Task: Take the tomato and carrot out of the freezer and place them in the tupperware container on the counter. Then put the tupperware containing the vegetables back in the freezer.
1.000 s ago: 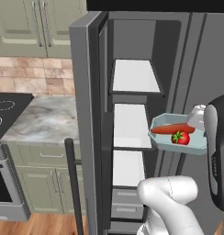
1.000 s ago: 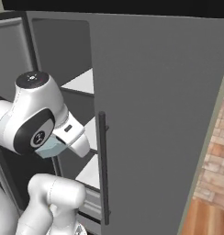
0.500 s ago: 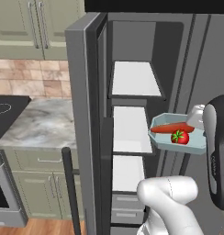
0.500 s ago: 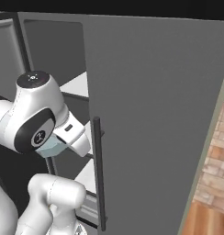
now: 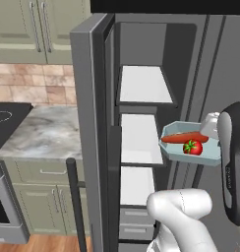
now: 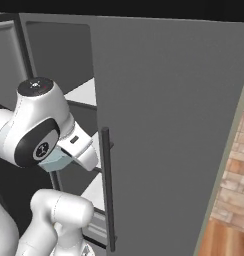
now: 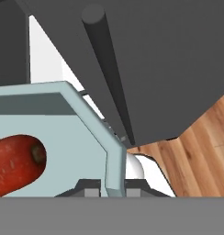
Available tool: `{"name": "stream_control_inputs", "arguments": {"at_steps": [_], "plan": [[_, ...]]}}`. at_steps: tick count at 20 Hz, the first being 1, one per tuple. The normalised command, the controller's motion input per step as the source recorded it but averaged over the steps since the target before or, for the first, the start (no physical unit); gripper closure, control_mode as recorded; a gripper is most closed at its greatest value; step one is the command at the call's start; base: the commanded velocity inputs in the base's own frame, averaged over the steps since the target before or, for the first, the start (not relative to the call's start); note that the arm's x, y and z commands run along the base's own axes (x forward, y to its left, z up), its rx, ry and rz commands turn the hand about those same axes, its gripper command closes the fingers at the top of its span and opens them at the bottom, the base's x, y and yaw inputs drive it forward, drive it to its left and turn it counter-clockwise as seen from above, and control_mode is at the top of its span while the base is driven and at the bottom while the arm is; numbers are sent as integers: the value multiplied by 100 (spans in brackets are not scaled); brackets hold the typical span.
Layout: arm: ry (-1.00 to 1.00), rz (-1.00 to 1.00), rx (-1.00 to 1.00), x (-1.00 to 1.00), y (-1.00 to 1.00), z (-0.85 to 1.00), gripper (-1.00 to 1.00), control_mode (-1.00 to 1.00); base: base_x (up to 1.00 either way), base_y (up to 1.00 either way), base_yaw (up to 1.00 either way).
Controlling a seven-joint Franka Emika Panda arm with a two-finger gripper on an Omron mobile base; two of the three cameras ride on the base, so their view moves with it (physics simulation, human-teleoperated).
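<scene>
Tupperware container [image 5: 177,150], its wall clamped in the hand [image 7: 114,187], holds carrot [image 5: 184,138] and tomato [image 5: 192,147].

The arm [image 6: 41,125] is glossy white with rounded, bulbous links, dark grey joint bands, a black cap disc on top at twelve o'clock and a small round logo.

**Item count**

One container [image 5: 193,153], holding one carrot [image 5: 184,138] and one tomato [image 5: 192,147]. One freezer [image 5: 87,98], with three white shelves [image 5: 142,84] and two drawers [image 5: 134,224] low down. One bar handle [image 5: 77,202] at near left. One counter [image 5: 41,133]. One stovetop [image 5: 4,120] at far left.
</scene>
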Motion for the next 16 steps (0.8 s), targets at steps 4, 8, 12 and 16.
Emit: {"name": "stream_control_inputs", "arguments": {"at_steps": [4,8,12,16], "plan": [[0,0,0,0,0,0,100,100,30,85,0],[0,0,0,0,0,0,100,100,23,95,0],[0,0,0,0,0,0,100,100,7,97,0],[0,0,0,0,0,0,100,100,0,100,0]]}}
